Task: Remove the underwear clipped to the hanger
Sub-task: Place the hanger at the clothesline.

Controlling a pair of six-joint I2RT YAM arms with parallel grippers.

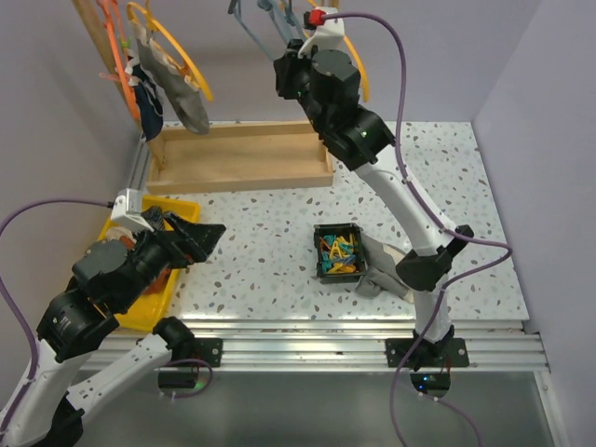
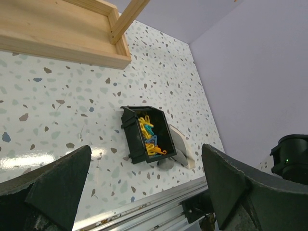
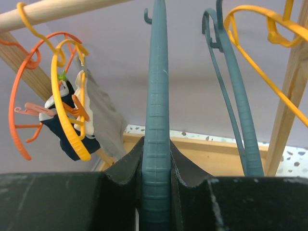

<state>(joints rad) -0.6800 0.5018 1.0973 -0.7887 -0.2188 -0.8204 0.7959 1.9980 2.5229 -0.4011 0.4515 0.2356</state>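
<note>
Right wrist view: the right arm's jaws are clamped on the spine of a teal hanger [image 3: 157, 120], which rises straight up between them with no cloth showing on it. Just to the jaws' right hangs a second teal hanger [image 3: 239, 120]. Well off to their left, a yellow hanger [image 3: 66, 126] and an orange one on the wooden rod [image 3: 57, 8] carry the underwear [image 3: 103, 120], a grey piece and a navy one pinched by small clips. The left arm's jaws stand wide open and empty, well above the counter [image 1: 270, 233], facing a black bin [image 2: 132, 134] of clips with what looks like another grey brief [image 2: 179, 149] beside it. Done well, this step likely calls for a square, firm hold and a lift that clears the neighbouring hook, so the clipped briefs are not set swinging.
</note>
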